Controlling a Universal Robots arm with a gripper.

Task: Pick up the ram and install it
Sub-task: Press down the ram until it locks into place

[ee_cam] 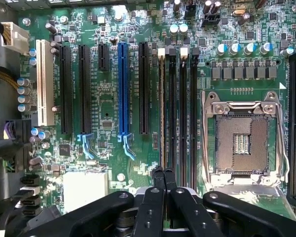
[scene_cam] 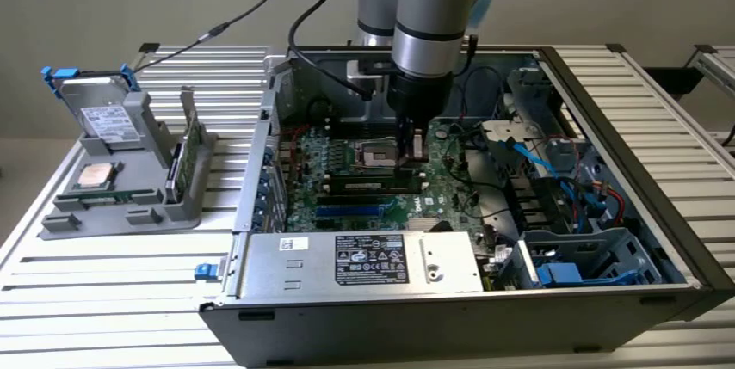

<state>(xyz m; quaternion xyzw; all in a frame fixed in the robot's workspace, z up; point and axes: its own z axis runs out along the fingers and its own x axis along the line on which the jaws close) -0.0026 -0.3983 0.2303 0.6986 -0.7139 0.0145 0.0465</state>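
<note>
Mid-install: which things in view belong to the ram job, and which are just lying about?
Job: gripper, shut, at the memory slots; ram, seemingly edge-on in the slot ahead of it; motherboard.
Lying about: silver processor chip and grey drive in the rack at the exterior view's left; power supply; empty processor socket.

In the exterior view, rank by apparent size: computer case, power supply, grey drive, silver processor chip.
1. computer case
2. power supply
3. grey drive
4. silver processor chip
Power supply is nearer the camera, which may exaggerate its lead over the drive.
</note>
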